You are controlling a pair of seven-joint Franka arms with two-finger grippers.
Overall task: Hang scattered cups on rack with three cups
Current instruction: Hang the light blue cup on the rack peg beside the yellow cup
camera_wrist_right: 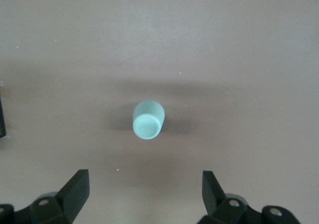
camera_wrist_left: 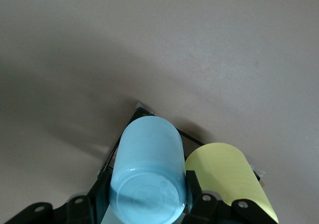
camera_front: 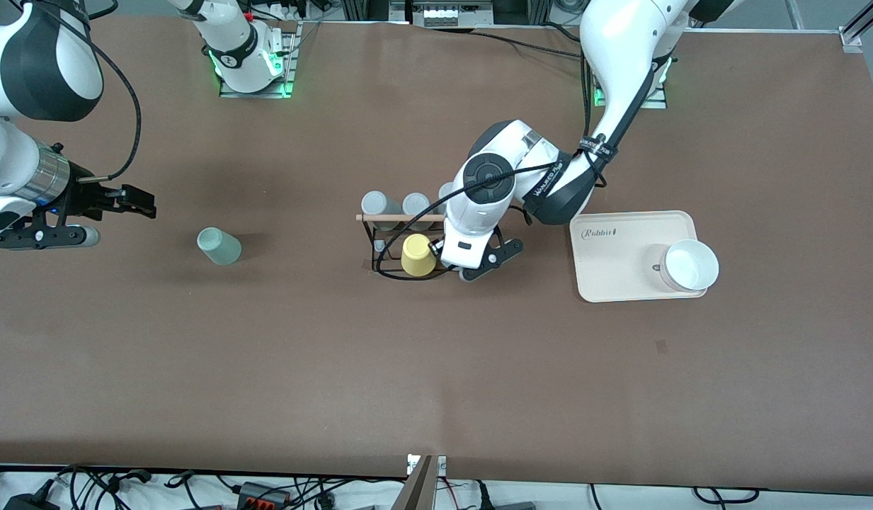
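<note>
My left gripper [camera_front: 474,266] [camera_wrist_left: 144,196] is shut on the light blue cup [camera_wrist_left: 147,174], gripping its sides near the base. It holds the cup at the black wire rack [camera_front: 397,218] [camera_wrist_left: 133,115], right beside the yellow cup [camera_front: 418,255] [camera_wrist_left: 229,176]. In the front view the arm's wrist hides the blue cup. The mint green cup [camera_front: 219,246] [camera_wrist_right: 148,120] lies on the bare table toward the right arm's end. My right gripper [camera_front: 140,201] [camera_wrist_right: 144,189] hangs open over the table beside that cup, with nothing between its fingers [camera_wrist_right: 75,186].
Two grey cups [camera_front: 376,204] [camera_front: 415,204] sit on the rack's pegs under the wooden rod, and a third is partly hidden by the left arm. A beige tray [camera_front: 620,265] with a white mug [camera_front: 689,265] lies toward the left arm's end.
</note>
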